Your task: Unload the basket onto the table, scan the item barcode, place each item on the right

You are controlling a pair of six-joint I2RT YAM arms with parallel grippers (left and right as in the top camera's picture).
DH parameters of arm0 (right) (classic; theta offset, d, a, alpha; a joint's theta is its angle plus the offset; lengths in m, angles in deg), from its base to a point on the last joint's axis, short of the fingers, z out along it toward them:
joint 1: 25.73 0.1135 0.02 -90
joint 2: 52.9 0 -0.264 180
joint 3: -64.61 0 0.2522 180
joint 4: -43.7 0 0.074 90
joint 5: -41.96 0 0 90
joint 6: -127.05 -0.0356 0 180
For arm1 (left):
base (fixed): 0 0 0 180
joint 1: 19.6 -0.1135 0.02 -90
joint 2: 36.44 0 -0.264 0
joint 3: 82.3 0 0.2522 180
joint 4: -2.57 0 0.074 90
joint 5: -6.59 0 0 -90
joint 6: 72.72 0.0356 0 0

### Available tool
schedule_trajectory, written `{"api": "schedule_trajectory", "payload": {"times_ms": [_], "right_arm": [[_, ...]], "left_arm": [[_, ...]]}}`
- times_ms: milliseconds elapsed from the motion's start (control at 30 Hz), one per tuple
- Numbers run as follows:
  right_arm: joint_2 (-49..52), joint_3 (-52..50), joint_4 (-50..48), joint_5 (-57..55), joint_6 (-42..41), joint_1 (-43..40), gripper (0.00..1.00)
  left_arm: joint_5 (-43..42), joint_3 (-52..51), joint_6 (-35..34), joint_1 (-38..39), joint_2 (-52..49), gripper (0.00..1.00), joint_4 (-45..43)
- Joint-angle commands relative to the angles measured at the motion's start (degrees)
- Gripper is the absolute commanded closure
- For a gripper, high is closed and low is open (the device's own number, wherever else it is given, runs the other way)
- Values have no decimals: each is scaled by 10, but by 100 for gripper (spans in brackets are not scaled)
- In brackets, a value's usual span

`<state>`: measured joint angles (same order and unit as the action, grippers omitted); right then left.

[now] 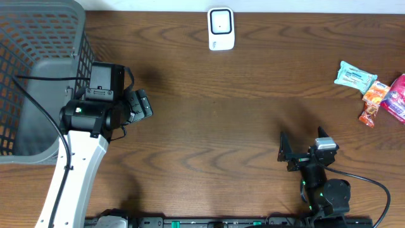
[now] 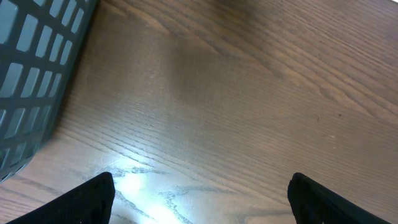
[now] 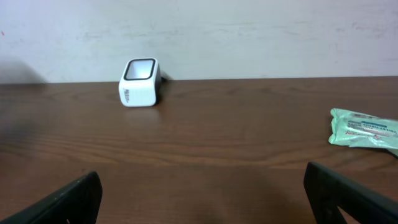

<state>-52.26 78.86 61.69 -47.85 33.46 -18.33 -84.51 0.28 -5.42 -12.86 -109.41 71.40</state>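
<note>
A white barcode scanner (image 1: 221, 28) stands at the table's far edge and shows in the right wrist view as a small white box (image 3: 140, 82) with a dark window. Three packaged items lie at the right edge: a teal pack (image 1: 355, 76) (image 3: 364, 129), an orange snack pack (image 1: 373, 101) and a red-pink pack (image 1: 397, 96). My left gripper (image 1: 144, 106) (image 2: 200, 186) hangs open over bare wood beside the basket, holding nothing. My right gripper (image 1: 304, 142) (image 3: 202, 180) is open near the front edge, facing the scanner, with only table between its fingers.
A grey mesh basket (image 1: 38, 76) (image 2: 31, 74) fills the far left corner, close to the left arm. A black cable runs over its rim. Brown wooden tabletop (image 1: 215, 126) spans between the arms.
</note>
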Motion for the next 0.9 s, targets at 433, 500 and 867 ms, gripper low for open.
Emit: {"api": "schedule_trajectory", "payload": {"times_ms": [433, 500, 867], "right_arm": [[-4, -2, 1, 1, 5, 2, 1], [-4, -2, 1, 1, 5, 1, 1], [-4, -2, 1, 1, 5, 1, 1]], "left_arm": [[7, -1, -1, -3, 3, 11, -1], [7, -1, -1, -3, 3, 11, -1], [7, -1, -1, -3, 3, 11, -1]]}}
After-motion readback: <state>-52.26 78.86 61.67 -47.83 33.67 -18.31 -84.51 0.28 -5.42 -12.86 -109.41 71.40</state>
